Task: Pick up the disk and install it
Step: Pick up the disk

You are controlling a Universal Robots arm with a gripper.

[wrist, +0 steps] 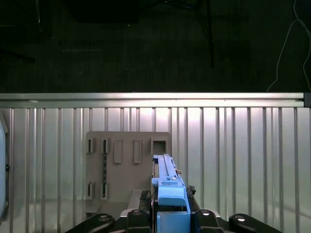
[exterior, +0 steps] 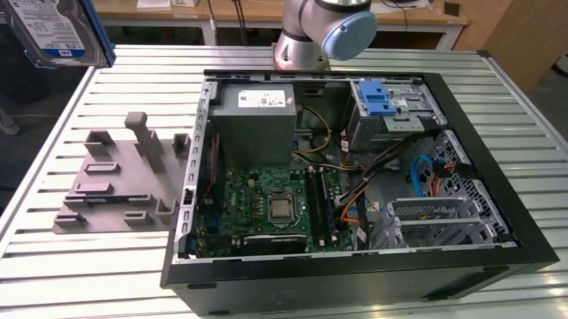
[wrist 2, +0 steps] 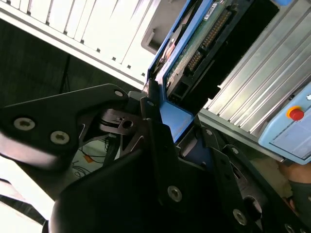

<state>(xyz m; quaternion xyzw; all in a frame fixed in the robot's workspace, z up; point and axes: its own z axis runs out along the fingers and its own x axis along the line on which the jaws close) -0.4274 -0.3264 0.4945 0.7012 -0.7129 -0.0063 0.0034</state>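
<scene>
The disk (exterior: 55, 30), silver-grey with a white-and-blue label and blue carrier rails, hangs in the air at the exterior view's upper left, above the table's far corner. In the first wrist view the disk (wrist: 166, 182) stands edge-on over the grey fixture plate (wrist: 124, 165). My gripper (wrist: 167, 216) is shut on its blue rail. In the second wrist view the black fingers (wrist 2: 151, 109) clamp the disk (wrist 2: 187, 53) at its blue carrier end, with its circuit-board side showing.
An open computer case (exterior: 497, 193) lies on the slatted metal table (exterior: 133, 66), with a blue-latched drive cage (exterior: 384, 100), a grey power supply (exterior: 255, 123) and a motherboard (exterior: 271, 203) inside. The grey fixture plate (exterior: 116, 183) lies beside the case. The arm's base (exterior: 306, 40) stands behind it.
</scene>
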